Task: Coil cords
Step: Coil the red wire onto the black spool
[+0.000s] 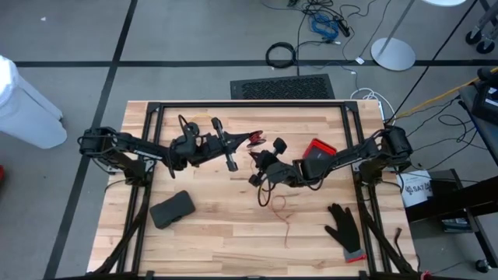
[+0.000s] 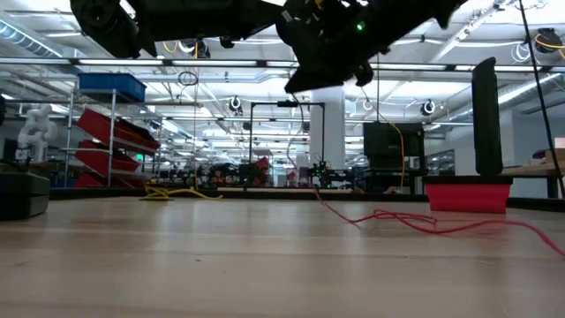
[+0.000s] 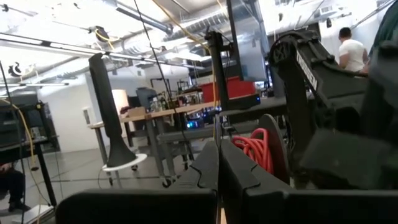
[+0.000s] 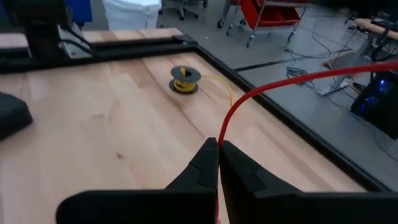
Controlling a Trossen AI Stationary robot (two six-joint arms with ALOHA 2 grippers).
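No label seems clear enough to read.

A red cord (image 2: 415, 219) trails loosely across the wooden table (image 2: 221, 256) before a red bin (image 2: 466, 194).

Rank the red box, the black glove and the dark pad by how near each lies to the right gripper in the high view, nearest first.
Measured from the right gripper, shut on the red cord near the table's middle:
1. Red box: just beyond it, toward the right arm's base.
2. Dark pad: front left, only slightly nearer than the glove.
3. Black glove: front right corner.
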